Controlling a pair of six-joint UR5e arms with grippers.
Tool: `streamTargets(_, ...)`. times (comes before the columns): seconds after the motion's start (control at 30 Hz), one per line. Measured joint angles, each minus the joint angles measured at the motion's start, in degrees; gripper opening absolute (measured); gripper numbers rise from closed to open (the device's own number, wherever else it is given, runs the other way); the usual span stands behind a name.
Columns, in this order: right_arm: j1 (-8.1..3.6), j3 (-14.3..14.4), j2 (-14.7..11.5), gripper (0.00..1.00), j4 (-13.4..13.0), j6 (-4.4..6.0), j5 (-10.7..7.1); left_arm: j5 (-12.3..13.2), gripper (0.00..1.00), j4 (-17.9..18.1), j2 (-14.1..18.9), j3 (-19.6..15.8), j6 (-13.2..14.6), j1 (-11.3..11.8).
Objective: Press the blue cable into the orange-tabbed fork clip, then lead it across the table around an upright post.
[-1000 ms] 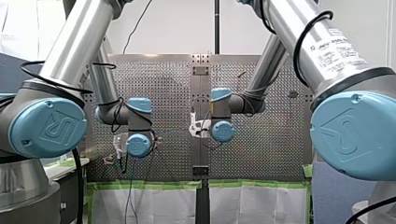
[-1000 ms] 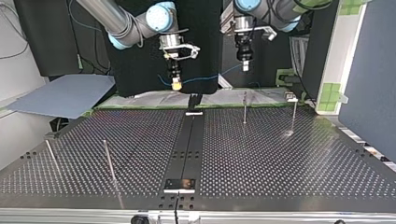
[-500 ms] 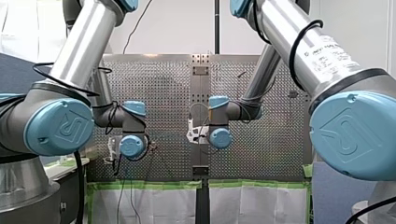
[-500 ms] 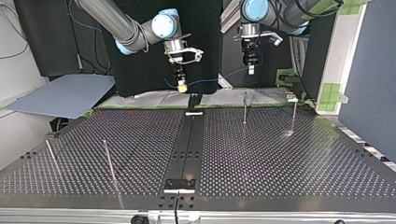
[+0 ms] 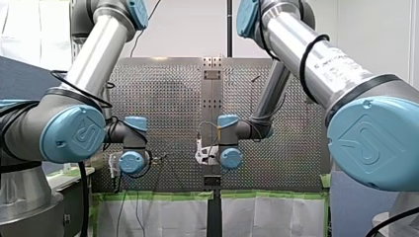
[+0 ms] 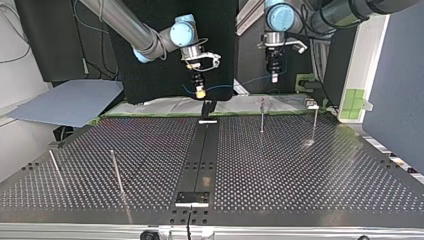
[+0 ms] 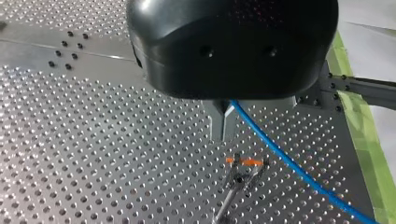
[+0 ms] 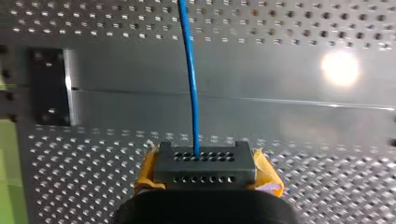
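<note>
ok so my left claw is pinching the blue cable between its metal fingers, closed down narrow on it. it's hanging above the counter with the orange-tabbed fork clip sitting just ahead of the fingertips and lower down. the cable is coming out of the claw and passing just right of the clip in the left wrist view, not in the fork, so I'm reading the pressing step as not done yet. my right claw is gripping another stretch of the cable, yellow pads squeezing a black block that the cable is coming out of. what I'm worrying about: if the left claw is going down slightly off line, the cable is probably landing beside the prongs or on the tab instead of seating. the clip seems to be standing on a thin stem, so a crooked push might be bending it. the span between the claws isn't showing much slack in the top view either, so one claw pulling away could be dragging the thin cable through those fingers. and with upright posts standing at the far right there, it could be snagging on the wrong one
</note>
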Motion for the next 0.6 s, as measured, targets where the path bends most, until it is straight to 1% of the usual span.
streamTargets(0.1,0.01,-1.3,1.5,0.00,0.1,0.29,-0.68,1.4,0.00,-0.1,-0.5,0.0,-0.8,1.4)
streamTargets(0.23,-0.08,-3.3,3.6,0.00,0.3,0.46,-1.06,3.3,0.00,-0.1,-2.1,0.3,-1.3,3.3)
streamTargets(0.33,-0.21,-4.7,5.0,0.00,0.6,0.54,-1.21,4.7,0.00,0.0,-3.4,1.3,-1.7,4.7)
streamTargets(0.43,-0.30,-6.2,6.5,0.00,1.5,0.53,-1.29,6.2,0.00,0.0,-4.9,2.7,-2.0,6.2)
streamTargets(0.6,-0.66,-8.4,8.7,0.00,2.7,0.55,-1.58,7.7,0.00,-0.4,-7.6,4.3,-2.5,8.7)
